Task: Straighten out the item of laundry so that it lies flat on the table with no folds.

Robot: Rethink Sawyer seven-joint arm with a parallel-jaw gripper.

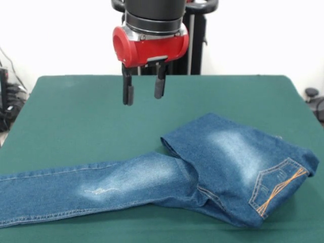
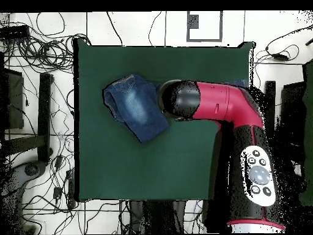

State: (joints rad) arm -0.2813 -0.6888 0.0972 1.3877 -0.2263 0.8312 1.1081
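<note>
The jeans (image 1: 202,167) lie on the green tabletop (image 1: 71,116) toward its near edge in the front view, not flat: the seat/waist part w/ the orange-stitched pocket (image 1: 276,190) is doubled over, and a fold edge crosses where the upper layer overlaps the leg. One leg (image 1: 86,190) runs out long to the picture's left, reaching the frame edge; the other leg can't be made out, prob. tucked under the folded part. The claw (image 1: 144,86) hangs above bare cloth, behind the jeans, released, fingers apart, nothing held, no contact w/ the denim. Judged from that pose, it's parked high and clear so it can drop onto an edge of the folded flap, the likely grip spot for pulling the layer open. In the overhead view the arm (image 2: 226,110) covers part of the jeans, so their far extent is hidden there. Cables (image 2: 36,37) litter the floor around the tabletop; nothing else sits on it, so nothing blocks the approach.
</note>
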